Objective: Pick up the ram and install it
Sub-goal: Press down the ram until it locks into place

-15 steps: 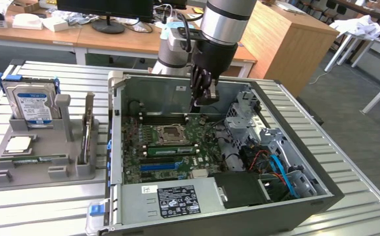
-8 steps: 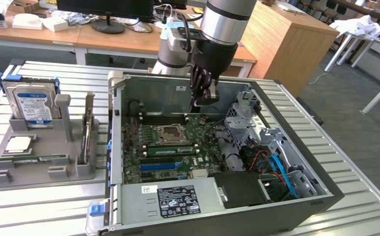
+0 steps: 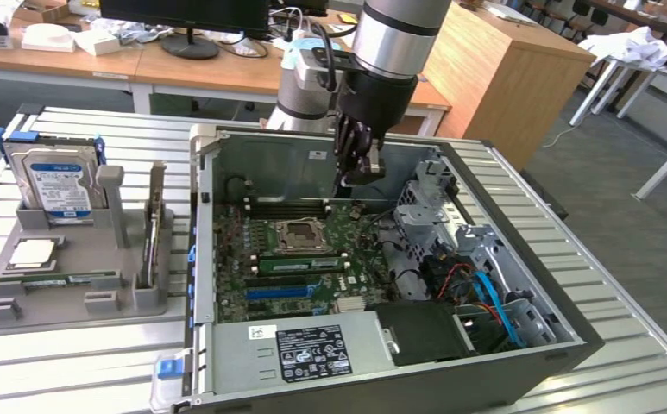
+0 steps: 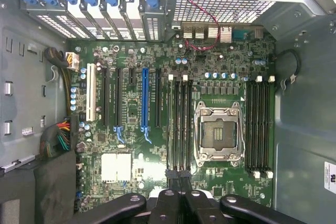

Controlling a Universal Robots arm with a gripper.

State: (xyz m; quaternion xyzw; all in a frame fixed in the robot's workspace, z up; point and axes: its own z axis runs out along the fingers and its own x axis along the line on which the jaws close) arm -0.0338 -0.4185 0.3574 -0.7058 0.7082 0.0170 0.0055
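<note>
- The ram (image 3: 305, 262) stands on its edge in a slot on the board (image 3: 236, 259). It is just beside the socket (image 3: 306, 233), on the side nearer the exterior camera. It looks like it is in its place.
- I cannot tell if it is pushed all the way down, or if the clips at its ends are snapped shut. If they are not, the ram can sit crooked or pop loose.
- The gripper (image 3: 360, 175) hangs high over the far part of the case, well above the ram. Its fingers are pressed together and hold nothing.
- The top edge of the ram is very thin. If the gripper pushes on it a little off to one side, the fingers can slip off. Then they could hit the board or the open socket.
- A push on one end only can tip the ram in its slot.
- A push that is too hard can bend the board.
- The metal cage (image 3: 429, 183) stands close by, on the exterior view's right of the gripper. A move that way can bump it.
</note>
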